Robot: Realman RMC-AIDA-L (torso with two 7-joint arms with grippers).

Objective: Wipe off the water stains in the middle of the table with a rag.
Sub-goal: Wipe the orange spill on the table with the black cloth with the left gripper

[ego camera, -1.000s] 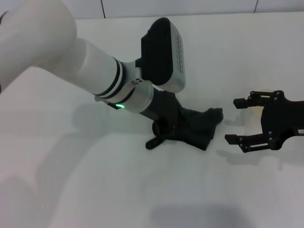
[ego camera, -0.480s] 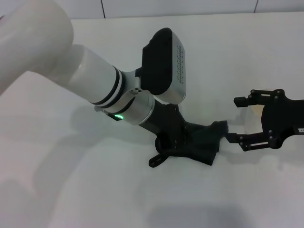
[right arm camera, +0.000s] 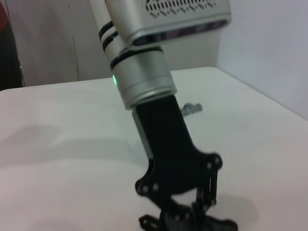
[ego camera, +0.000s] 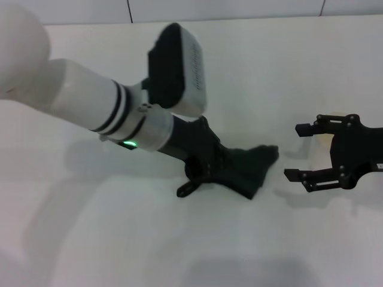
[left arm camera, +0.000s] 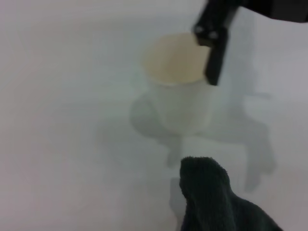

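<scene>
Across the white counter the L arm slants down from upper left toward the middle, its white forearm ending in a silver wrist ring w/ a green light and a boxy camera housing on top. Its black left pincer is pressed low on the counter, clamped on the rag, one finger sticking out at the near side. The dark rag lies bunched at mid-counter, its free end pointing toward the R arm.

At the right edge the right pincer hovers level, jaws spread wide, holding nothing, facing the rag w/ a gap between. A white paper cup w/ pale yellowish inside stands just beyond the rag, next to the R pincer's finger. Stain itself can't be made out. No readable writing on anything.
</scene>
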